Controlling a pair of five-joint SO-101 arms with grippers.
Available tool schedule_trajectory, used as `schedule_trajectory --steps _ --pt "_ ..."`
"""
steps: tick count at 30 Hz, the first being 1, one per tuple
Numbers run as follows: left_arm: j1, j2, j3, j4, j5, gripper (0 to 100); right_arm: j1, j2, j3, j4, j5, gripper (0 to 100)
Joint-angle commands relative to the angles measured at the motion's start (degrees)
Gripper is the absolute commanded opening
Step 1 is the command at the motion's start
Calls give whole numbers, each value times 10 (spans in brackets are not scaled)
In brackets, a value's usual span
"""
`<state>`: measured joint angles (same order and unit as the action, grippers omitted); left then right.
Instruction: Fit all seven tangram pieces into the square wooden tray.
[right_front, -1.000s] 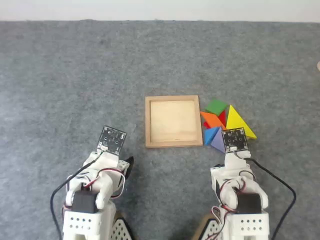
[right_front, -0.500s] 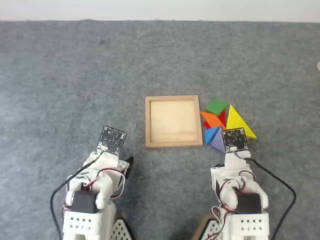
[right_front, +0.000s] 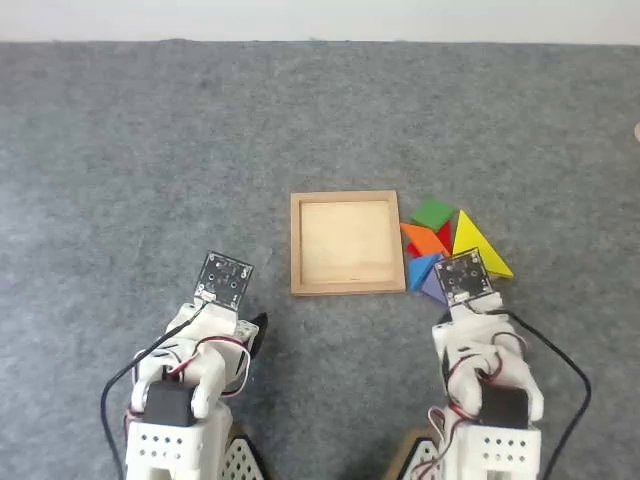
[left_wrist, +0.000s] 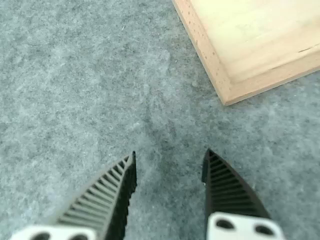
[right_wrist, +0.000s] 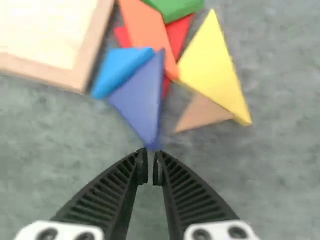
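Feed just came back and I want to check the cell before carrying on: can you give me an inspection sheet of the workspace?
Surface: grey felt mat, lying flat.
Job's things: square wooden tray holds no piece yet. Seven pieces are bunched together beside it on the right arm's side: green, orange, red, yellow, blue, purple, tan.
Clutter: nothing seen.
Grippers: left gripper open over bare mat near a tray corner. Right gripper shut, holding nothing, tips just short of the purple corner.
Cables: black cable loops off the right arm, apart from the pieces.
Surroundings: pale wall behind the mat.
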<state>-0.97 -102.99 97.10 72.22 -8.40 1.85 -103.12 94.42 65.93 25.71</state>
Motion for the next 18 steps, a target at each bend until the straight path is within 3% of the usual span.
schedule_trajectory --steps 1,11,18 --pt "-2 -11 -6 2 -5 212 38 -1 -79 29 30 41" --pt "-3 -11 -6 2 -5 212 41 24 -219 51 72 42" --pt "-3 -11 -6 2 -5 212 39 327 -377 5 66 42"
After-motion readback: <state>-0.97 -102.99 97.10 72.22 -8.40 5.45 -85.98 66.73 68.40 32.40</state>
